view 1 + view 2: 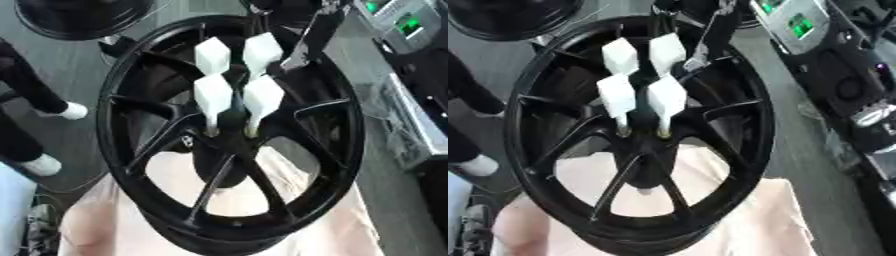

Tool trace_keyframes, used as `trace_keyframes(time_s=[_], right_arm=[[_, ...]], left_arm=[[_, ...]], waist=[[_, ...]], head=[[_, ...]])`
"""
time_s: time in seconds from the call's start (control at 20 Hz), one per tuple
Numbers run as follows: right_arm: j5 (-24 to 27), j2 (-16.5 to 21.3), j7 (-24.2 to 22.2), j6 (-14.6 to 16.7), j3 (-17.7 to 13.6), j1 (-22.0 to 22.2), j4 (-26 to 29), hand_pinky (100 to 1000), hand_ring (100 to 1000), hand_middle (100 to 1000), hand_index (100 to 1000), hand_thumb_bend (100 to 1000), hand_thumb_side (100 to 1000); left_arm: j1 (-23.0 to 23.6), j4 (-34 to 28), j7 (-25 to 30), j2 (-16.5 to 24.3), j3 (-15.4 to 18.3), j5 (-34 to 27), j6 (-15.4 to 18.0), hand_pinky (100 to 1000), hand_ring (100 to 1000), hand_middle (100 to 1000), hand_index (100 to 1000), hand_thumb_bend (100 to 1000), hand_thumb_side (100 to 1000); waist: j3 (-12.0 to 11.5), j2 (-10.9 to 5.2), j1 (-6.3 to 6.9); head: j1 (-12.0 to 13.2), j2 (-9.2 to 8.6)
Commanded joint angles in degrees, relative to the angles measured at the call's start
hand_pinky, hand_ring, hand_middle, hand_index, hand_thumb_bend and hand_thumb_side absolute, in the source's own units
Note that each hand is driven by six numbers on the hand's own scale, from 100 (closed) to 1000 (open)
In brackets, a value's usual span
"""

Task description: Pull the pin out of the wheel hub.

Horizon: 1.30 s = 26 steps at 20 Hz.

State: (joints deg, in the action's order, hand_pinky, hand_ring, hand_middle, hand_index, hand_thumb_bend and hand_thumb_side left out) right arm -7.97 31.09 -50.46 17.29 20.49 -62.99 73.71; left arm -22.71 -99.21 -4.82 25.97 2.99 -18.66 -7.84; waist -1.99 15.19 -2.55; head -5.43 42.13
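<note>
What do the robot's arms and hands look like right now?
Only one arm shows, coming in from the top edge on the right, above the black wheel. It is black with a slim silver-grey piece along its lower end. No cables or markings can be made out, and its hand blends into the dark wheel behind it. The other arm is out of view.

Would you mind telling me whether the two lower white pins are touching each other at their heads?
Apart. In the left eye view, a dark gap separates the lower left pin from the lower right pin along their whole length above the wheel hub.
</note>
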Motion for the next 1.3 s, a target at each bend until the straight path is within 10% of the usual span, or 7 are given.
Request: trace_keyframes(time_s=[0.05,0.6,1.0,1.3], right_arm=[[2.69,2.37,-1.29,0.07,-2.37,-1.55,2.88,753,503,289,476,401,100],[15.18,11.75,7.07,-10.75,-15.64,3.24,10.98,769,482,280,474,373,100],[19.39,25.45,26.47,-15.89,-33.15,27.62,17.48,771,483,289,482,353,100],[10.23,23.84,35.62,-13.0,-43.84,46.52,13.71,784,509,333,519,386,100]], left_arm=[[-0.84,-0.79,0.22,1.35,0.36,-0.25,0.03,726,829,796,810,100,653],[-0.73,-0.99,-0.04,1.32,0.73,-0.31,0.14,727,831,797,810,100,652],[-0.82,-1.24,-0.48,1.5,1.25,-0.3,0.35,728,832,798,810,100,652],[-0.92,-1.41,-0.95,1.54,1.78,-0.27,0.51,729,833,798,810,100,652]], waist=[[0.08,-1.18,0.19],[0.66,-1.01,0.28],[1.43,-0.16,0.58],[1.99,0.67,1.01]], head=[[-0.07,-0.54],[0.74,-1.23],[2.44,-2.15],[3.85,-2.52]])
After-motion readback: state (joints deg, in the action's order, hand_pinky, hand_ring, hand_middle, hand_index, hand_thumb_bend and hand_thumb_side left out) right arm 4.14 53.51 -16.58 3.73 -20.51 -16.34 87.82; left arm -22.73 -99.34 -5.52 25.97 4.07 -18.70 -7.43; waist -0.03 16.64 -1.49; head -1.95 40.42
